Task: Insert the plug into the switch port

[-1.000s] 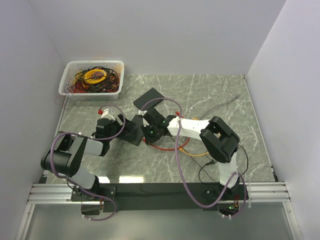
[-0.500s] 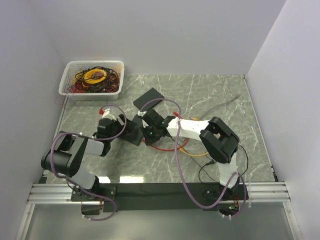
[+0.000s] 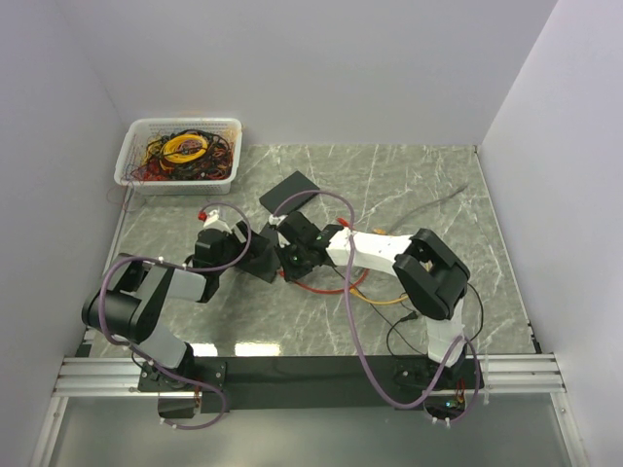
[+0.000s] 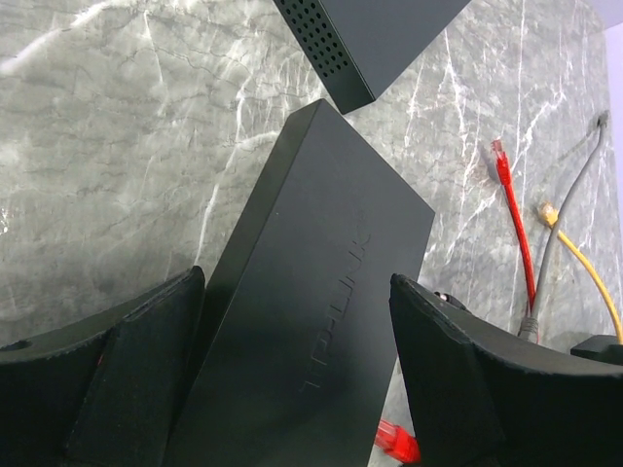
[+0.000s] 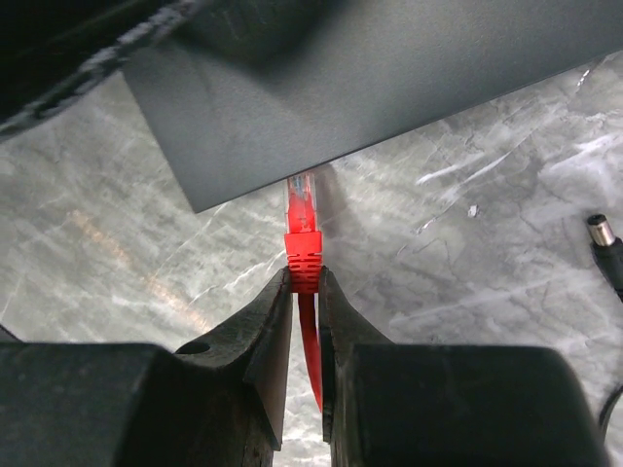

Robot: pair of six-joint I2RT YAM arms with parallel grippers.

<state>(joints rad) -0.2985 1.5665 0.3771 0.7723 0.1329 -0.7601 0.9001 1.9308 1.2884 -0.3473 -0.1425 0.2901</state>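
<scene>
My left gripper (image 4: 297,292) is shut on the black TP-LINK switch (image 4: 321,321), one finger on each long side; in the top view the gripper (image 3: 248,255) holds the switch (image 3: 263,258) at table centre-left. My right gripper (image 5: 304,277) is shut on the red plug (image 5: 303,258) by its boot. The plug's clear tip touches the switch's near edge (image 5: 389,88); the port itself is hidden. The red plug also shows in the left wrist view (image 4: 397,443) at the switch's lower right. In the top view my right gripper (image 3: 290,255) sits against the switch's right side.
A second black box (image 3: 289,192) lies just beyond the switch. A white basket (image 3: 180,154) of tangled cables stands at the back left. Loose red (image 4: 506,185), yellow (image 4: 574,243) and grey (image 4: 555,233) cables lie right of the switch, and a black barrel plug (image 5: 602,238).
Both grippers have shifted slightly, the left one a little to the right with the switch, the right one keeping the red plug at the switch's edge.
</scene>
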